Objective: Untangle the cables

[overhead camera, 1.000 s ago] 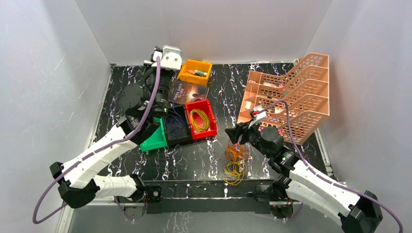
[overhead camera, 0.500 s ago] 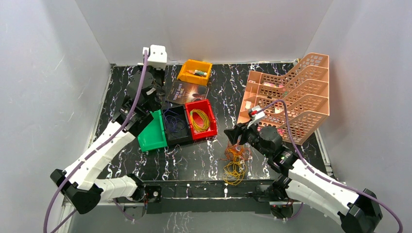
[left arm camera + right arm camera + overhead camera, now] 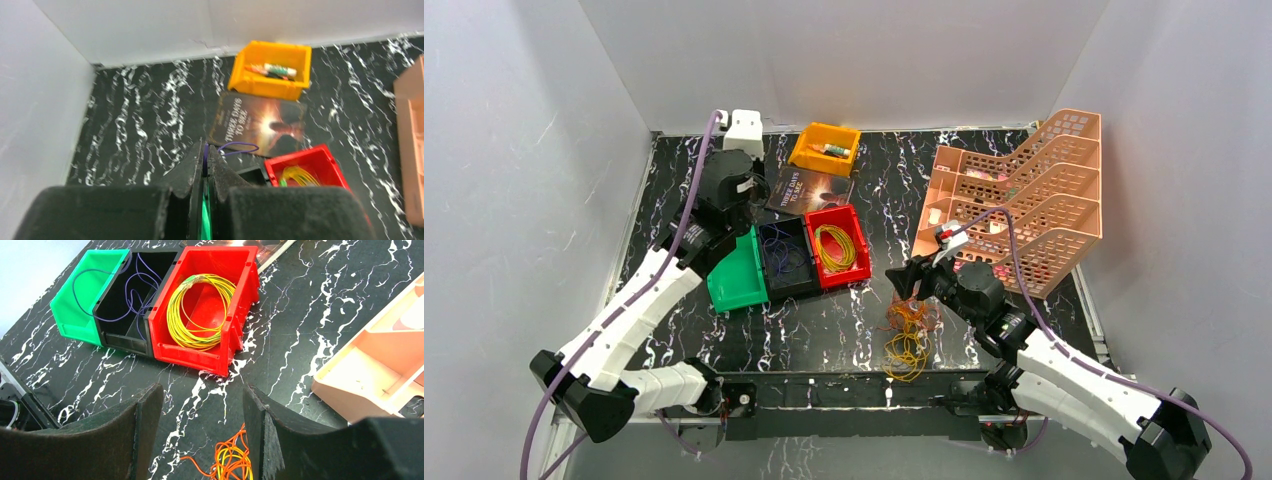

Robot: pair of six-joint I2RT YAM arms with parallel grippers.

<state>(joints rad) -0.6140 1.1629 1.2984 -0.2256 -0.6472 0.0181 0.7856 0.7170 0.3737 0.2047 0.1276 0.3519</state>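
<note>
The left gripper [image 3: 205,156] pinches a purple cable [image 3: 239,145]; the right gripper [image 3: 200,430] stands spread.
It should let go squarely over the black bin [image 3: 122,341].

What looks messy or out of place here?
A tangled heap of thin orange and yellow wires lies loose on the black marbled table, outside any bin, while a yellow wire coil sits neatly in the red plastic bin.
</note>
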